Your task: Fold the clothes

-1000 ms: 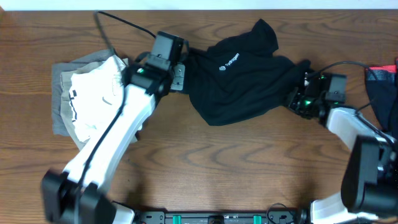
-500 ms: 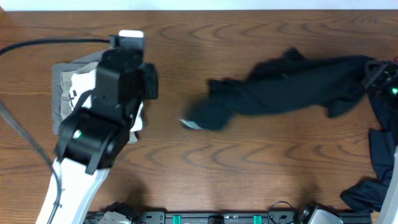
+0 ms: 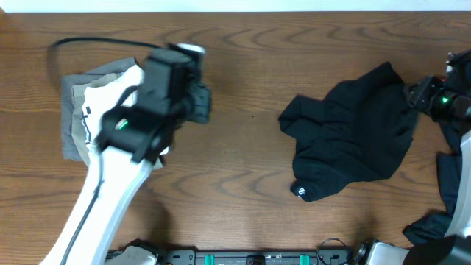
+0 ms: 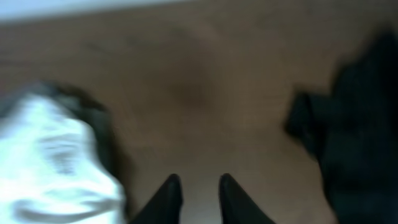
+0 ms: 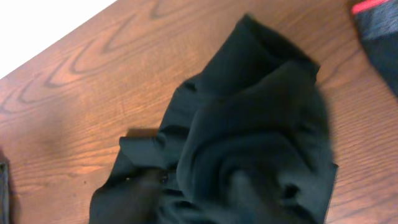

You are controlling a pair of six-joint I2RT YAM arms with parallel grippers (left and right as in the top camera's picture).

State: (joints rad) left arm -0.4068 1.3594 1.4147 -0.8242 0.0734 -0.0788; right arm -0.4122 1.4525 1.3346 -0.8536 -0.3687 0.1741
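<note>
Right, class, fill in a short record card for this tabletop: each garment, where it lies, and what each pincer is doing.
black shirt: crumpled, unfolded, on the right half of the table
logo: white, near the shirt's lower edge
white and grey-tan pile: left side, partly hidden by the left arm
red-banded piece: far right, apart from the shirt
left pincer: open, empty, above bare wood
right pincer: at the shirt's right edge; grip unclear

Brown wood-grain table [image 3: 250, 158] in all views, bare boards just ahead of the left gripper [image 4: 198, 196], white strip [image 3: 235, 5] along the far edge beyond it, black rail [image 3: 250, 258] with green bits at the near edge behind it, soft even light, faint shadows
</note>
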